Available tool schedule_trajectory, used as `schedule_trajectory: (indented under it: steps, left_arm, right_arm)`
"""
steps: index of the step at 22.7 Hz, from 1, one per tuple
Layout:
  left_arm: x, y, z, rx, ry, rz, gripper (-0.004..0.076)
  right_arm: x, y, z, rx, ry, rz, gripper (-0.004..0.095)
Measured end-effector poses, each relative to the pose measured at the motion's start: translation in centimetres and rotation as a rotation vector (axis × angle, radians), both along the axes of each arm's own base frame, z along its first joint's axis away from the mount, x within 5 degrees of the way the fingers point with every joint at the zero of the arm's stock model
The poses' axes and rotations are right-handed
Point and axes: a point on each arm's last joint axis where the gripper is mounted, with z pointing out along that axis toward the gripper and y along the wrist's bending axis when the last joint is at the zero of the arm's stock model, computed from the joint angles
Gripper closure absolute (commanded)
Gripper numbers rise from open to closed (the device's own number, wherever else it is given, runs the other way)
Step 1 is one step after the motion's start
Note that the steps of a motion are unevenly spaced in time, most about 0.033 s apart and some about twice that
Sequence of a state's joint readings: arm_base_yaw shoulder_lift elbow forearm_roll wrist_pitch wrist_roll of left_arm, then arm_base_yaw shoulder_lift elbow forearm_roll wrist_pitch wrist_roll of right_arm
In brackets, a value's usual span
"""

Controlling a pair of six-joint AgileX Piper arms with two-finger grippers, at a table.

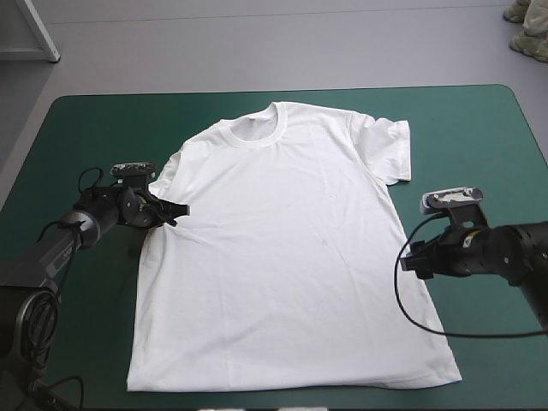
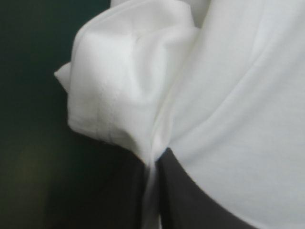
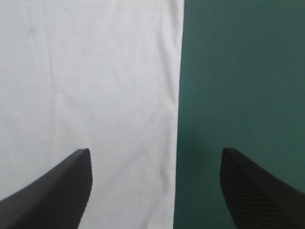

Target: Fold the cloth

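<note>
T-shirt [image 1: 282,248]: white, short-sleeved, spread flat at the middle of the table [image 1: 77,128], collar [image 1: 257,128] toward the far edge, hem [image 1: 291,381] close to the near edge. Hides much of the teal-green cover [image 1: 479,154], with bare strips at left and right where the two arms come in. Smooth and matt, that cover, rounded at the far corners.

Left claw [image 1: 177,210]: clenched on the T-shirt at its left side, just below the left sleeve [image 1: 163,181]. From the left wrist, black fingers [image 2: 200,195] all but met in a pointed arch, a thin pinch of white cloth standing between them (cloth only, nothing else in the grasp). Ahead of the tips, the sleeve bunched into a soft, rounded fold, its stitched hem line showing along the edge, dark cover beside it.

Right claw [image 3: 155,157]: released, its fingers [image 3: 52,191] set wide apart, holding nothing. Straddles the T-shirt's right side edge about halfway between sleeve and hem, with one finger over white cloth and the other over bare cover. Cannot tell whether touching the cloth or above it.

Right sleeve [image 1: 390,150] flat, slightly creased. Thin cloth with faint wrinkles across the chest and a ribbed band round the neck. Fine ridges across the inner faces of the right claw's curved, fin-shaped fingers.
</note>
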State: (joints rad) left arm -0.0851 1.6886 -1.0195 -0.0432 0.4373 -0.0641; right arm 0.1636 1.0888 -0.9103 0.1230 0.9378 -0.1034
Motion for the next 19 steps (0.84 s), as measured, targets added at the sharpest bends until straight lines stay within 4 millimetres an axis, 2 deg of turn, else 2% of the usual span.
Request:
schedule_trajectory:
  steps: [6, 9, 10, 11, 14, 15, 19]
  left_arm:
    - [0.0, 0.0, 0.0, 0.003, -0.002, -0.006, 0.07]
    - [0.0, 0.0, 0.0, 0.011, -0.003, -0.02, 0.07]
    - [0.0, 0.0, 0.0, 0.011, -0.003, -0.021, 0.07]
    - [0.0, 0.0, 0.0, 0.011, -0.003, -0.021, 0.07]
    - [0.0, 0.0, 0.0, 0.011, -0.003, -0.021, 0.07]
    - [0.0, 0.0, 0.0, 0.011, -0.003, -0.021, 0.07]
    - [0.0, 0.0, 0.0, 0.013, -0.003, -0.023, 0.07]
  right_arm:
    - [5.8, 0.6, -0.4, -0.045, -0.014, -0.004, 0.022]
    - [11.0, 1.4, -1.7, -0.056, 0.022, -0.003, 0.024]
    - [11.8, 1.5, -2.0, -0.057, 0.028, -0.003, 0.0262]
    - [13.6, 1.8, -2.7, -0.059, 0.042, -0.003, 0.027]
    - [15.8, 2.2, -4.0, -0.063, 0.065, -0.002, 0.0296]
    - [16.9, 2.4, -5.3, -0.066, 0.093, 0.001, 0.0301]
    - [19.1, 3.0, -8.8, -0.051, 0.154, 0.004, 0.0307]
